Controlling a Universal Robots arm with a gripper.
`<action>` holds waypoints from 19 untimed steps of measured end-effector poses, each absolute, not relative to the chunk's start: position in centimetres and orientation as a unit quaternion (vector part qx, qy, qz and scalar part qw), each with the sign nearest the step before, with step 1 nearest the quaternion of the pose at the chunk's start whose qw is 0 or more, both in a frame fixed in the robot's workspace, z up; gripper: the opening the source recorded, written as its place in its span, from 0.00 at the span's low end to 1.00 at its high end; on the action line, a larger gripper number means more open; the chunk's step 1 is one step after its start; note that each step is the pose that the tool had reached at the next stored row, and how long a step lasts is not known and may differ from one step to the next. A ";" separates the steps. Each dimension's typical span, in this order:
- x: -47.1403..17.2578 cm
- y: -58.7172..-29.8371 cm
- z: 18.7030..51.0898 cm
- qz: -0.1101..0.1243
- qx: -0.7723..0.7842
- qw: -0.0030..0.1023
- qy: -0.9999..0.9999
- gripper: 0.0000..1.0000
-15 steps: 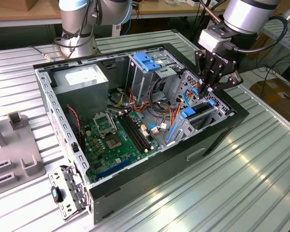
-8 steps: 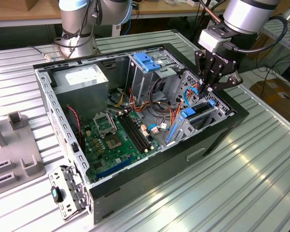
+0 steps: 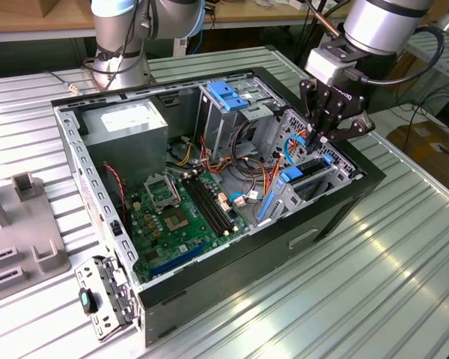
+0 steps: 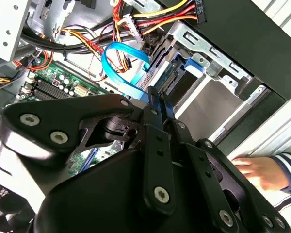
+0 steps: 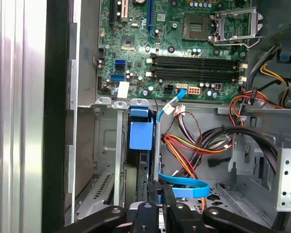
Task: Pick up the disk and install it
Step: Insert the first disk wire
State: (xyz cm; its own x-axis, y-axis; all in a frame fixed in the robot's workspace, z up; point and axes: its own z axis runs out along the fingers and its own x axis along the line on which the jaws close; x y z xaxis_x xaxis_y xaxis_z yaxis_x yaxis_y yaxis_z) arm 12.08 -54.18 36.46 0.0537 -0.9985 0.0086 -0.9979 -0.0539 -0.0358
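Closest sits my gripper (image 5: 160, 188), fingers closed on something thin, tips at the disk (image 5: 139, 131), standing on edge in the drive bay (image 5: 104, 141). I judge it the seating stage: a straight push deeper in is called for. Blue flat cable (image 5: 184, 187) and loose wires (image 5: 194, 145) crowd close; a person's hand (image 4: 259, 172) rests beside the case (image 4: 252, 53).

A robotics lab or workshop: an opened PC case (image 3: 232, 275) on a ribbed metal surface (image 3: 359, 288), a robot arm base (image 3: 120, 56) behind, a wooden bench (image 3: 30, 22) and cardboard boxes (image 3: 426, 146) around.
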 end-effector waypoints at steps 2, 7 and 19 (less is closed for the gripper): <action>11.9 -54.3 36.4 -0.015 -0.729 0.013 0.684 0.16; 11.9 -54.3 36.4 -0.015 -0.729 0.013 0.684 0.16; 11.9 -54.3 36.1 -0.016 -0.730 0.014 0.683 0.16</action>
